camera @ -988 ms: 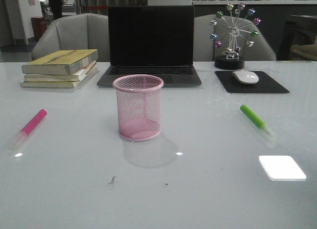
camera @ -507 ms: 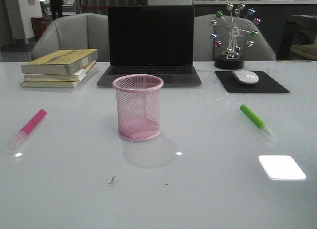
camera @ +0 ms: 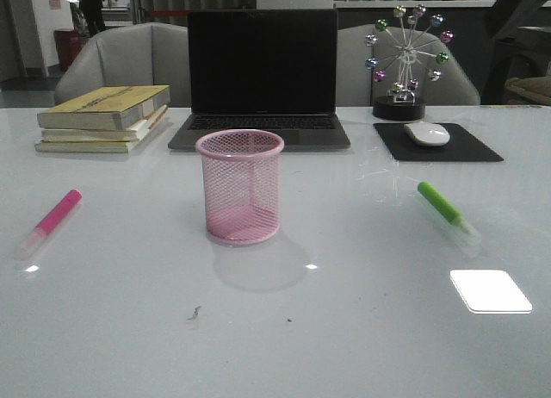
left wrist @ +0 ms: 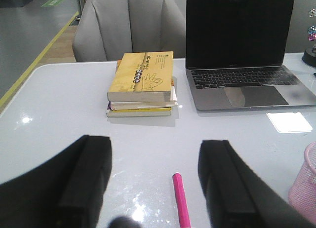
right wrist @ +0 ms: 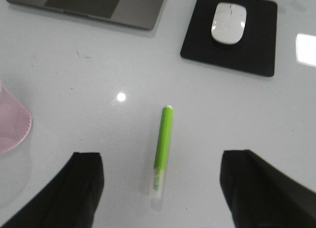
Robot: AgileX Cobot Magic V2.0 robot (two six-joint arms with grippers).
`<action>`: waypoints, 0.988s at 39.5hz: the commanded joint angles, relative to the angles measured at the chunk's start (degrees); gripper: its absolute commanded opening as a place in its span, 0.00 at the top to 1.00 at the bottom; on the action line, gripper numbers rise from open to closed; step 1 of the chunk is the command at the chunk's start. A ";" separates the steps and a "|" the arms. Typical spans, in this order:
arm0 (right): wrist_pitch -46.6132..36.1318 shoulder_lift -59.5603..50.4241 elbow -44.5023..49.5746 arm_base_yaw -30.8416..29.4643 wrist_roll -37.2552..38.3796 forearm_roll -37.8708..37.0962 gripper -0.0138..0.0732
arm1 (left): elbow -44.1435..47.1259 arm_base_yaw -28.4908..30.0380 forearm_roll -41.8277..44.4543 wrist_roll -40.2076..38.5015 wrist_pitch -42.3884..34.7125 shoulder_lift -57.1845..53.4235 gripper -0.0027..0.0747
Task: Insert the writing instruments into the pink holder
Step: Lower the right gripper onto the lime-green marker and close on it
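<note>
The pink holder (camera: 240, 188) stands upright mid-table with nothing in it; its edge also shows in the left wrist view (left wrist: 303, 188) and the right wrist view (right wrist: 12, 127). The hot pink marker (camera: 53, 219) lies flat on the left. My left gripper (left wrist: 155, 154) hangs open above it, the marker (left wrist: 180, 201) lying nearer one finger (left wrist: 222, 183). The green marker (camera: 446, 208) lies flat on the right. My right gripper (right wrist: 163, 161) is open over it, the marker (right wrist: 163, 139) centred between the fingers and untouched. Only the right gripper shows in the front view.
Behind the holder stand an open laptop (camera: 263, 71), a stack of books (camera: 103, 118) at the back left, and a white mouse (camera: 426, 133) on a black pad beside a ferris-wheel ornament (camera: 405, 58). A bright light patch (camera: 491, 290) reflects at the front right.
Holder and both markers have stayed put. A dark shape has come into the top right corner of the front view.
</note>
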 commanded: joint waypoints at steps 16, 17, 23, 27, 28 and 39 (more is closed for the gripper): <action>14.76 31.55 -30.46 -1.29 5.16 -0.22 0.16 | -2.08 -0.07 -0.55 0.04 -5.12 -0.24 0.37; 15.43 32.70 -31.29 -1.42 5.16 -0.39 0.16 | -2.08 -0.07 -0.55 0.04 -5.12 -0.24 0.37; 18.83 37.63 -35.85 -1.80 5.22 -0.81 0.16 | -2.08 -0.07 -0.45 0.04 -5.12 -0.24 0.37; 20.88 39.89 -37.27 -1.85 5.22 -0.81 0.16 | -2.08 -0.07 -0.45 0.04 -5.12 -0.24 0.37; 21.16 40.30 -37.33 -1.85 5.22 -0.81 0.17 | -2.08 -0.07 -0.45 0.04 -5.12 -0.24 0.37; 22.67 43.05 -37.33 -1.85 5.22 -0.81 0.32 | -2.08 -0.07 -0.45 0.04 -5.12 -0.24 0.37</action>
